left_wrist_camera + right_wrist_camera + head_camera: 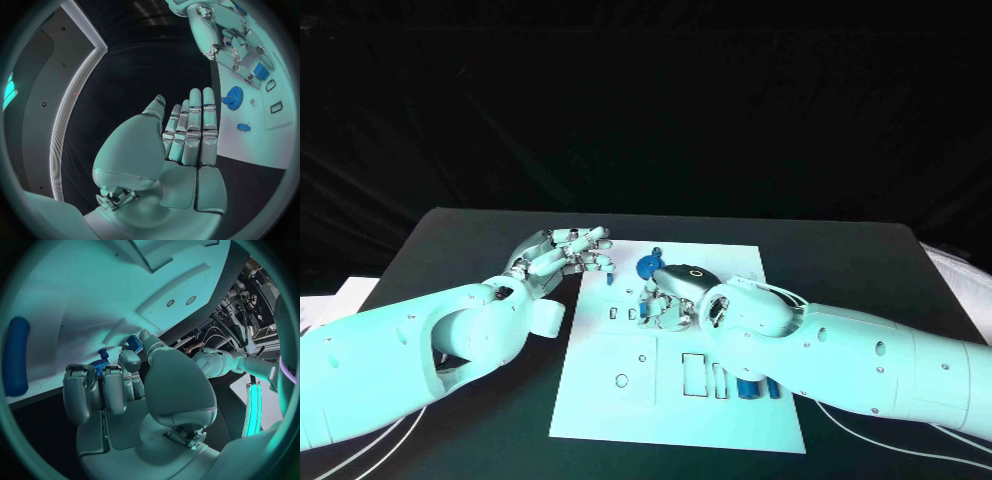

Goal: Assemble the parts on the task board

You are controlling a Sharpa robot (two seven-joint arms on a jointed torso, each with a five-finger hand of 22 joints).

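Two hands at the task board

The white task board [678, 400] lay in the middle of the black tabletop [459, 240], its near part marked with rectangular slots. The left hand [567, 255] hovered just off the board's far left corner, its fingers [195, 125] straight, side by side and grasping nothing. The right hand [672, 295] was down over the board's middle, fingers curled toward the surface — whether it gripped any part could not be told from the frames. A blue gear-shaped part [648, 268] stood on the board just beyond the right hand, between the two hands; the right wrist view showed its toothed edge [99, 365] close against the curled fingers [103, 390]. A small blue block [244, 127] lay on the board near the gear, toward the left hand. More blue parts [759, 388] sat at the slots on the board's near right side, beside the right forearm. A long blue piece [15, 357] appeared in the right wrist view on the board's surface, well apart from the gear.
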